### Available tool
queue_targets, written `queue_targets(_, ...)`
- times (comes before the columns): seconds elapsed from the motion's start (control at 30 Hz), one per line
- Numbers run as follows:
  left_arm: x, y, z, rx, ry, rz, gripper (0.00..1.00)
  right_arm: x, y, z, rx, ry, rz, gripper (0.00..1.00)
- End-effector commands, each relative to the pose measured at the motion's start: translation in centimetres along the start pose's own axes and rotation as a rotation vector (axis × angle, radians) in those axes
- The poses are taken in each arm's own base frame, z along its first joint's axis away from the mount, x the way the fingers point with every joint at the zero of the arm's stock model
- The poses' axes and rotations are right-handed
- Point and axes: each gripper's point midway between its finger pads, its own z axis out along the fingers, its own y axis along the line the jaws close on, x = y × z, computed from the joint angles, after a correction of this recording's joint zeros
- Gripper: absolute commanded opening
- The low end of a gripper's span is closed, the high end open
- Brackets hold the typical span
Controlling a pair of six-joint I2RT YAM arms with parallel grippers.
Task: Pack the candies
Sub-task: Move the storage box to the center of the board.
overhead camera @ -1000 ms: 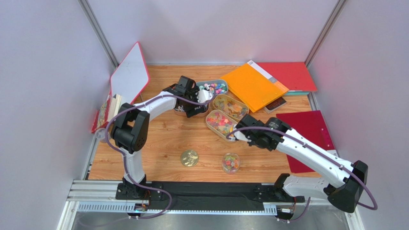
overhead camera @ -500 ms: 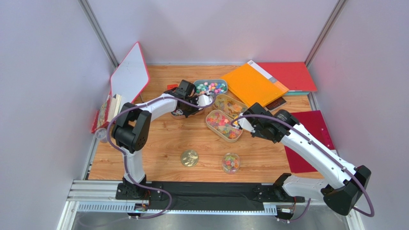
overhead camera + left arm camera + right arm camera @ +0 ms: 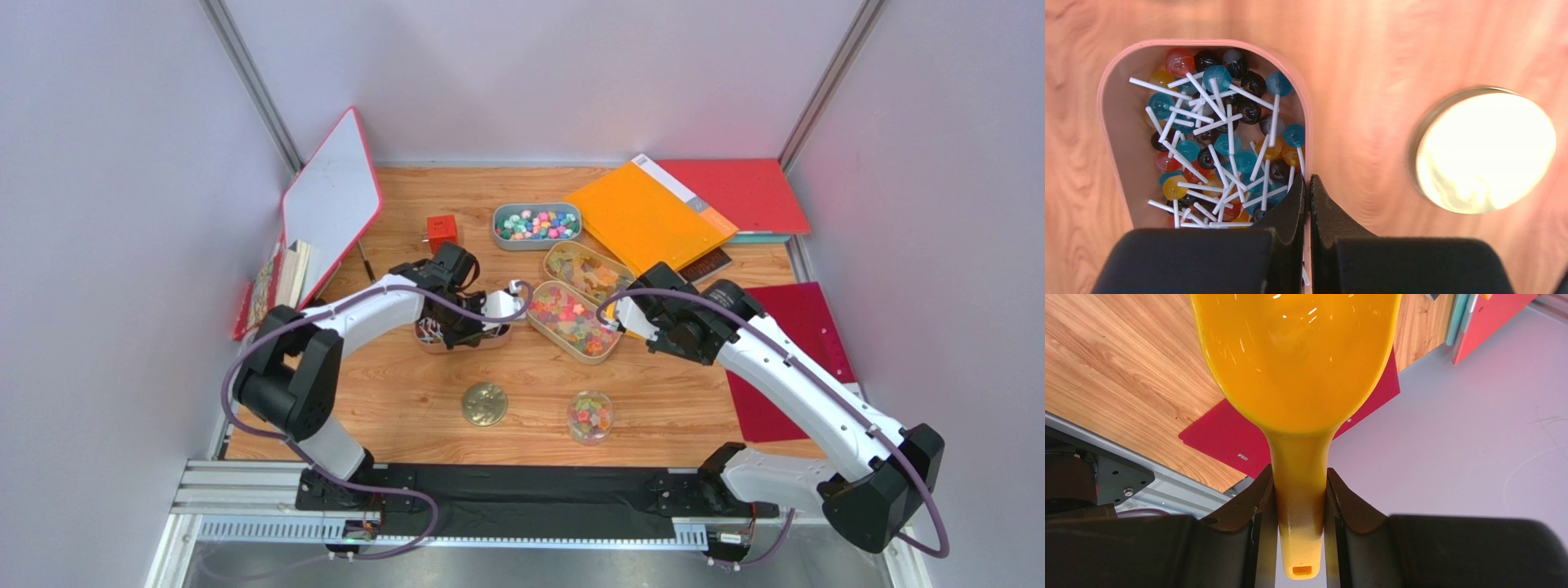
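Left end effector [image 3: 1309, 184] pinches shut on the rim of the pink tray [image 3: 1122, 165], lollipops [image 3: 1223, 141] just left. Right end effector [image 3: 1300, 478] grips a yellow scoop [image 3: 1296, 367] near the gummies [image 3: 567, 316].

The worktop [image 3: 1389, 49] is showing a smooth wood-grain finish with a faint satin sheen. The left tool [image 3: 1309, 184] is looking like matt black plastic, faintly grainy. Just ahead of it, the pink tray [image 3: 1109, 135] is reading as smooth, dull plastic, while the lollipops [image 3: 1223, 144] inside are glinting as bare, glossy balls on matt white sticks [image 3: 1158, 89]. Off to that tool's right, the round lid [image 3: 1486, 149] is glaring like polished gold metal. In the right tool [image 3: 1300, 478], also matt black, the scoop [image 3: 1296, 361] is gleaming as glossy, translucent orange-yellow plastic. Beyond its bowl a red sheet [image 3: 1229, 438] is lying matt, and a metal rail [image 3: 1168, 490] is looking dull grey.
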Motion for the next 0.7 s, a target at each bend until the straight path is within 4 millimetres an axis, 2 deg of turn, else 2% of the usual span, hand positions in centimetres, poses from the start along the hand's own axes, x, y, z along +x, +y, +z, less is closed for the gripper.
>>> queue_targets(0.0,-1.8,-5.5,-0.7,0.148,-0.061,0.137,0.00,3.0,1.6,-0.4,-0.075,0.103,-0.042,0.00)
queue_targets(0.1,-3.0,-7.3,0.0,0.184,-0.056,0.214,0.00,2.7,1.5,-0.2,-0.076,0.098,-0.028,0.00)
queue_targets(0.3,-5.6,-8.5,1.0,0.255,-0.069,0.260,0.00,3.2,1.3,-0.3,-0.064,0.100,-0.010,0.00)
queue_targets(0.5,-8.7,-8.5,2.5,0.297,-0.097,0.317,0.00,3.9,1.6,0.1,-0.064,0.113,0.011,0.00)
queue_targets(0.53,-9.7,-8.1,2.6,0.292,-0.112,0.327,0.00,4.1,1.7,0.2,-0.062,0.114,0.014,0.00)
queue_targets(0.67,-11.4,-7.7,4.1,0.315,-0.116,0.331,0.00,4.9,2.0,0.3,-0.060,0.125,0.031,0.00)
